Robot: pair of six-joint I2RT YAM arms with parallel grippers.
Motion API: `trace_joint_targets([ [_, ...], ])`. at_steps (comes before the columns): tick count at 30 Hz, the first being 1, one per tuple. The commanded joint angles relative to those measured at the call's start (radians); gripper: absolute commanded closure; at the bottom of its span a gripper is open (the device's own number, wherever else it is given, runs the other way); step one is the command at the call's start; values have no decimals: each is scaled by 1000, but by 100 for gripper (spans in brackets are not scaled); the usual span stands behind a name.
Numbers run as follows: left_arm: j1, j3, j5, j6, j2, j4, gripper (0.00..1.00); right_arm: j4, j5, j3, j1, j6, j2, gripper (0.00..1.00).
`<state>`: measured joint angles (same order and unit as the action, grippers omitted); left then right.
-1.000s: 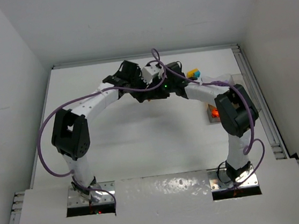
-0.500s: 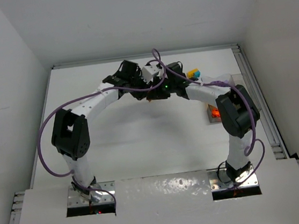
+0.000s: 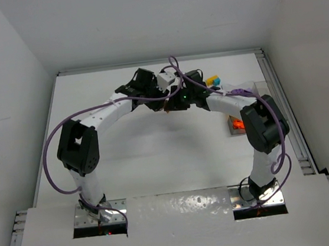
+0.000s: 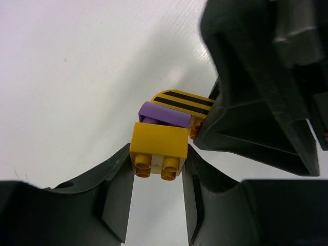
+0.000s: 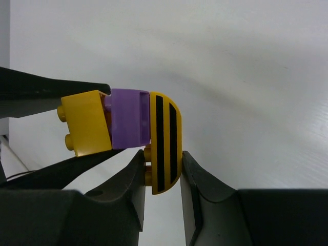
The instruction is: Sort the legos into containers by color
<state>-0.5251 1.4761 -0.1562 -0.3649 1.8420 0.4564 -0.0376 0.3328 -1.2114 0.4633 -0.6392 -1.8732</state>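
- Left wrist: left end effector [image 4: 158, 166] clamps the yellow brick [image 4: 159, 146] at frame centre.
- Right wrist: right end effector [image 5: 163, 169] pinches the striped piece [image 5: 165, 138] at lower centre.
- A purple brick [image 5: 128, 123] joins both, with white tabletop [image 5: 246, 77] behind.

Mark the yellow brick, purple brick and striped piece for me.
yellow brick [image 4: 159, 145], left wrist view, side face.
purple brick [image 5: 129, 119], right wrist view, front face.
striped piece [image 5: 165, 134], right wrist view, striped face.
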Motion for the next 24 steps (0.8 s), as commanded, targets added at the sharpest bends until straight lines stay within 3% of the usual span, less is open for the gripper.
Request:
trace_joint_targets([
  [1, 34, -2, 126, 21, -24, -44, 100, -83, -80, 30, -20, 46, 85, 100],
  [13, 34, -37, 46, 37, -66, 22, 100, -169, -141, -23, -81, 96, 92, 100],
  [24, 34, -48, 30, 40, -69, 21, 100, -214, -225, -40, -150, 70, 259, 100],
])
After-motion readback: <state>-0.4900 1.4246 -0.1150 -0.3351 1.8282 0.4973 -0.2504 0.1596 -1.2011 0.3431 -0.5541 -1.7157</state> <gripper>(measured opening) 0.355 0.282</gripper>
